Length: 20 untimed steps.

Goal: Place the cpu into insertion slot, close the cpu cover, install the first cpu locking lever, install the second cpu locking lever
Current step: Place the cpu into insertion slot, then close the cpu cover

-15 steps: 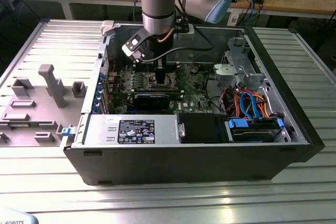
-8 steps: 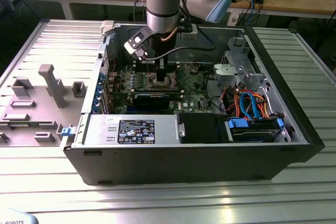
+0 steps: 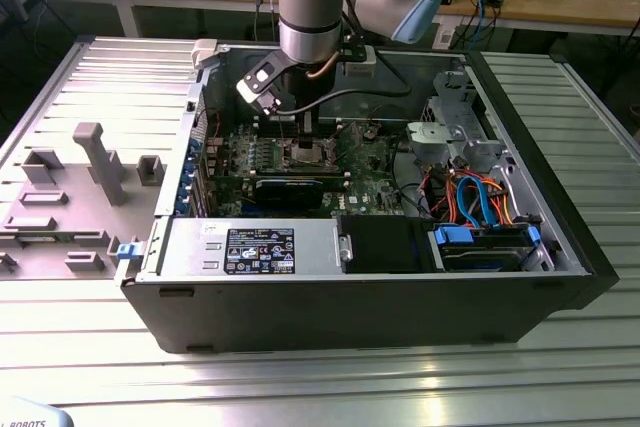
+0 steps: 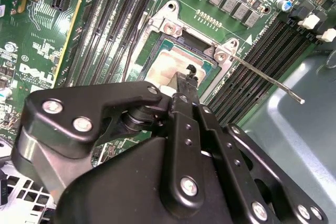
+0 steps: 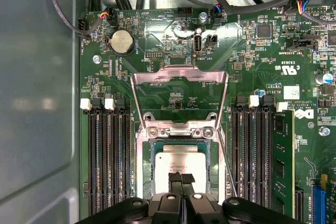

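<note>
The gripper (image 5: 181, 178), closed tight and holding nothing, hangs right over the cpu (image 5: 178, 160). The cpu lies flat in the insertion slot (image 5: 148, 167), near the middle of the motherboard (image 5: 157, 40). The chip looks light, rigid and slick-topped, probably delicate underneath, so its bare edges seem the safest hold. Beyond it, the cpu cover (image 5: 178, 72) is swung open, clear of the slot. It looks like thin, springy metal, likely best pushed at its free bar.

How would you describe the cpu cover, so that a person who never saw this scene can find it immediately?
In the open computer case, find the green motherboard, then the square insertion slot between two banks of long black memory slots. The cpu cover is the thin silvery frame hinged at that slot's edge and swung open; through it you can see green board.
</note>
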Available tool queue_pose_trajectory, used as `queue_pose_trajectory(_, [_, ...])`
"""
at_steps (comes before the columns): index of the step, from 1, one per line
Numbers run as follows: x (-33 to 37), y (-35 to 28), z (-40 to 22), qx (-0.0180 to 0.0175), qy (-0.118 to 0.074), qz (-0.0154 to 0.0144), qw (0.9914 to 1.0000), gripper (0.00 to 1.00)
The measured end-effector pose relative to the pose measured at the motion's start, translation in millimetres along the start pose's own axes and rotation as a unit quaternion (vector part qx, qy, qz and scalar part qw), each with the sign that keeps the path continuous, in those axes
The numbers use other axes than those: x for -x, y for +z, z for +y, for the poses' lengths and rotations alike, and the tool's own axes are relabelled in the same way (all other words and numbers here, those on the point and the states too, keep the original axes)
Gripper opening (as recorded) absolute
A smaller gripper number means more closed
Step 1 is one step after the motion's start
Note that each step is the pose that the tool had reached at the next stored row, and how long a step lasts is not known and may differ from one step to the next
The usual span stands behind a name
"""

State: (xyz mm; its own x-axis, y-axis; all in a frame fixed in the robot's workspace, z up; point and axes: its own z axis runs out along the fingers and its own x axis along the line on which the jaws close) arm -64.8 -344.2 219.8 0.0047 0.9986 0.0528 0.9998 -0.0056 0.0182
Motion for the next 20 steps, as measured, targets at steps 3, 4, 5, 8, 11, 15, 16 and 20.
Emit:
queue_pose_trajectory(3, [0.0, 0.0, 0.0, -0.0001, 0.0, 0.0, 1.0, 0.11])
queue_pose_trajectory(4, [0.0, 0.0, 0.0, -0.0001, 0.0, 0.0, 1.0, 0.11])
queue_pose_trajectory(5, [0.0, 0.0, 0.0, -0.0001, 0.0, 0.0, 1.0, 0.11])
queue_pose_trajectory(8, [0.0, 0.0, 0.5, -0.0022, 0.0, 0.0, 1.0, 0.11])
queue_pose_trajectory(11, [-0.1, -0.5, 0.6, -0.0022, 0.0, 0.0, 1.0, 0.11])
queue_pose_trajectory(15, [-0.1, -2.3, 0.6, -0.0023, 0.0, 0.0, 1.0, 0.11])
queue_pose_trajectory(16, [-0.1, -2.8, 0.6, -0.0023, 0.0, 0.0, 1.0, 0.11])
queue_pose_trajectory(20, [-0.2, -4.2, 0.6, -0.0023, 0.0, 0.0, 1.0, 0.11])
